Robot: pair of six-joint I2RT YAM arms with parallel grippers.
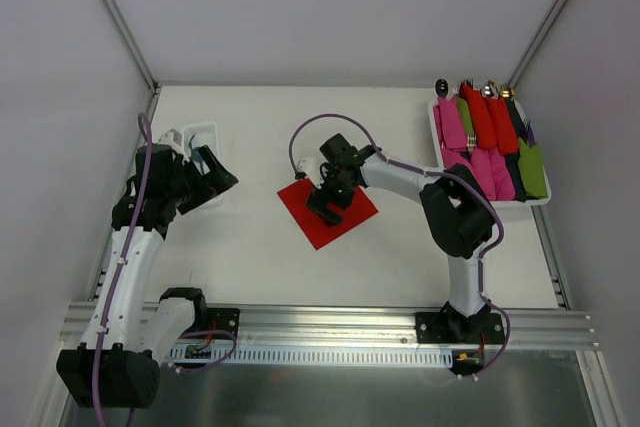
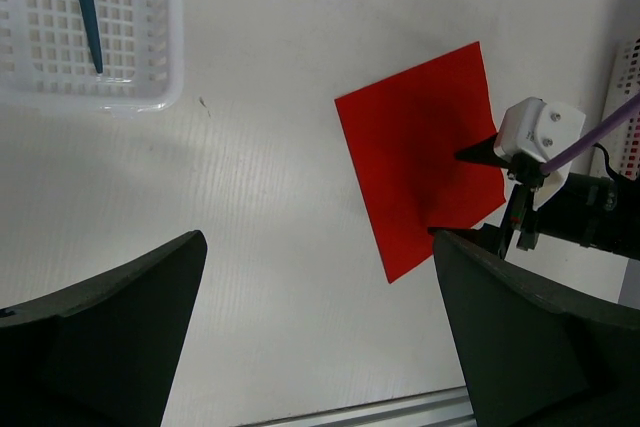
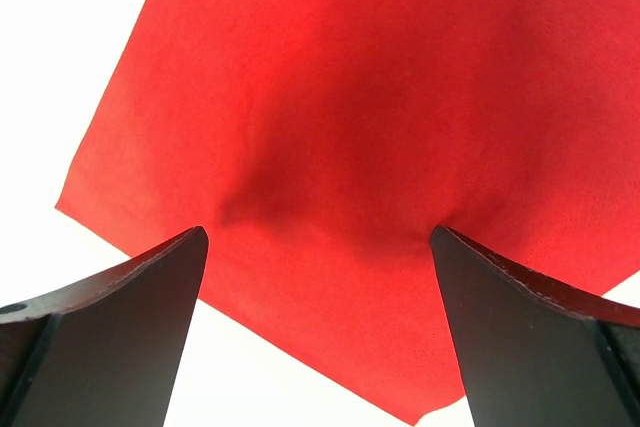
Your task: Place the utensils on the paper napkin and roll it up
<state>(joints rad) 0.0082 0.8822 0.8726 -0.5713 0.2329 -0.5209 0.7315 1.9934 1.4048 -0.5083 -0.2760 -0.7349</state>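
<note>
The paper napkin (image 1: 302, 209) (image 2: 415, 147) (image 3: 340, 87) lies flat on the white table as a bright-red square. My right gripper (image 1: 326, 203) (image 3: 318, 237) stands over its middle, open wide. Both fingertips (image 3: 190, 247) press down on the paper and dimple it. Nothing is between them. Teal utensils lie in the white mesh basket (image 2: 172, 47) (image 1: 210, 128) at the far left. My left gripper (image 1: 215, 179) (image 2: 318, 247) hangs open and empty above bare table, just right of that basket and apart from the napkin.
A white tray (image 1: 436, 132) at the far right holds several rolled bundles (image 1: 485, 132) in pink, red and green, with utensil heads sticking out at the back. The metal rail (image 1: 320, 325) runs along the near edge.
</note>
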